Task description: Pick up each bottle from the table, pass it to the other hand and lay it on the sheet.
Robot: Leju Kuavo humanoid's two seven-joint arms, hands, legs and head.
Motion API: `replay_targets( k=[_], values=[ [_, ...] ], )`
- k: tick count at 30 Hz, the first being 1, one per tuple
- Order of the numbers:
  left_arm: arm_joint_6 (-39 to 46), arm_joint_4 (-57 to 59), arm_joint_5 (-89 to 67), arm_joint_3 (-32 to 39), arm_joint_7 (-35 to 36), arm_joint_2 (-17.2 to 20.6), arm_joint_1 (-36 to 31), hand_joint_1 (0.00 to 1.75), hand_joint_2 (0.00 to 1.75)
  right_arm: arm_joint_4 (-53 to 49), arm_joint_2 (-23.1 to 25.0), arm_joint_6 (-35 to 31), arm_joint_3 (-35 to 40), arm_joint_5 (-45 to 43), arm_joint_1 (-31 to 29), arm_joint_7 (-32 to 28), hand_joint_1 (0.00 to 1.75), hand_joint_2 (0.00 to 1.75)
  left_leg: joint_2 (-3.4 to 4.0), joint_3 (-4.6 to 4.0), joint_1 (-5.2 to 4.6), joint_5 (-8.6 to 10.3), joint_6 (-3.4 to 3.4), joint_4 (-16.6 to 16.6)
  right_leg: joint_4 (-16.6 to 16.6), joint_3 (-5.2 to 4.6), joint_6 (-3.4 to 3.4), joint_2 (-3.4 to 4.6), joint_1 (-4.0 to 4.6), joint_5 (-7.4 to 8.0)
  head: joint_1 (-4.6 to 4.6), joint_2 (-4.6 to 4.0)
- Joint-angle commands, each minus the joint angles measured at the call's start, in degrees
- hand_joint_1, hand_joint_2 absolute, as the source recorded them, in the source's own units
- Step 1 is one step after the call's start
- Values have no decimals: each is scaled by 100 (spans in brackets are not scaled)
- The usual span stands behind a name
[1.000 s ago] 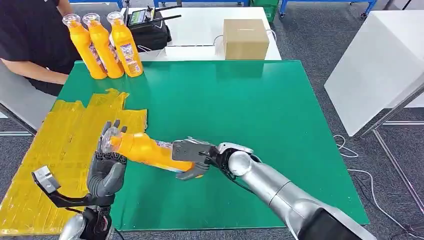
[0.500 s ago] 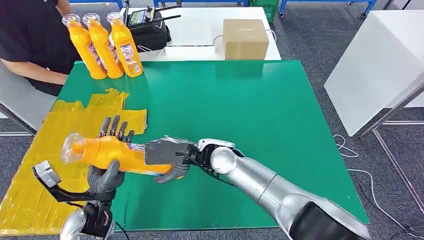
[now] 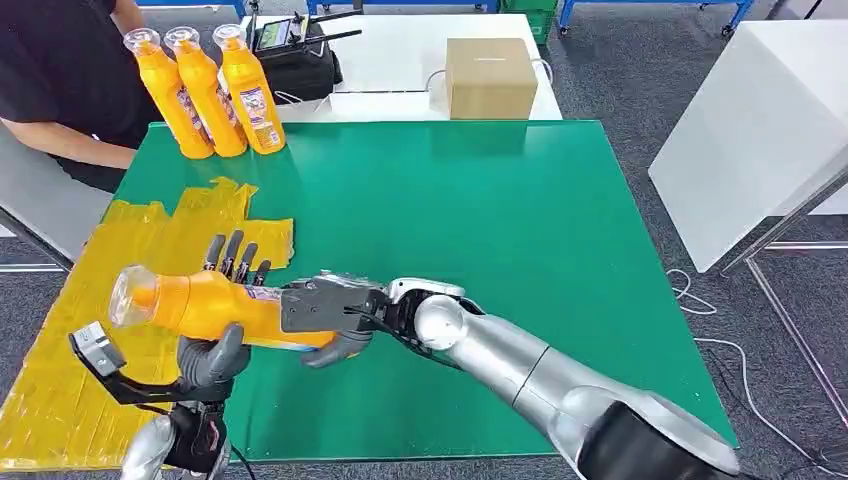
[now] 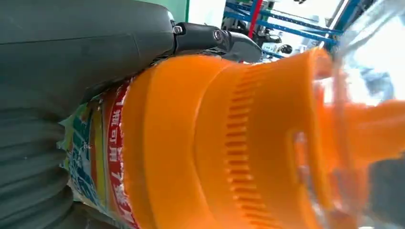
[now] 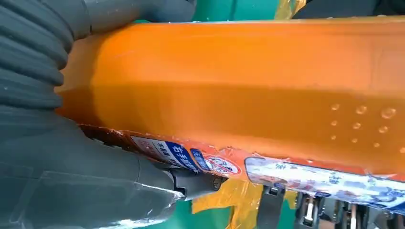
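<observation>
This looks like a robotics lab or test workshop. A green work table (image 3: 560,260) stands on grey carpet among plain white tables (image 3: 760,130), with blue metal racks (image 3: 640,8) behind. A cardboard box (image 3: 490,78), a black remote controller (image 3: 285,38) and loose cables (image 3: 700,300) on the floor fit that.

You can't see the bottle's (image 3: 215,308) bottom end; the right hand (image 3: 325,310) covers it, and its cap looks blurry up close
</observation>
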Motion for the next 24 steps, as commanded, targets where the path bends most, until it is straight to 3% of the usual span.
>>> replay_targets(
  k=[1, 6, 7, 8, 22, 24],
  values=[
    [-45, 463, -250, -248, -143, 183, -245, 0, 175, 110, -79, 27, 555, -86, -367, -64, 175, 175, 0, 15, 3, -4, -5, -3, -3, 17, -6, -5, 3, -4, 0, 0],
    [-112, 484, -269, -249, -234, 183, -276, 0, 175, 185, -68, 108, 586, -81, -391, -188, 175, 175, -1, 13, 0, -3, -3, -4, -4, 14, -4, -7, -1, -5, -2, 0],
    [-95, 444, -279, -231, -201, 125, -332, 80, 175, 170, 1, 69, 613, -66, -384, -147, 175, 175, -1, 16, 2, -5, -4, -5, -5, 18, -5, -6, 2, -5, 0, 0],
    [-57, 398, -291, -232, -164, 98, -340, 175, 175, 113, 6, 33, 622, -81, -367, -31, 175, 175, 0, 8, -2, -1, -3, -3, -2, 7, -4, -4, -2, -3, -2, 0],
    [-76, 321, -225, -202, -228, 32, -324, 175, 175, 153, -65, 40, 712, -142, -368, 7, 175, 175, -4, 18, 6, -6, -5, -2, -7, 22, -7, -12, 6, -7, 0, 0],
    [-171, 392, -206, -170, -399, 59, -261, 175, 175, 322, -156, 100, 706, -131, -397, -209, 175, 175, 0, 16, 4, -5, -4, -3, -6, 19, -6, -7, 4, -5, 0, 0]
  ],
)
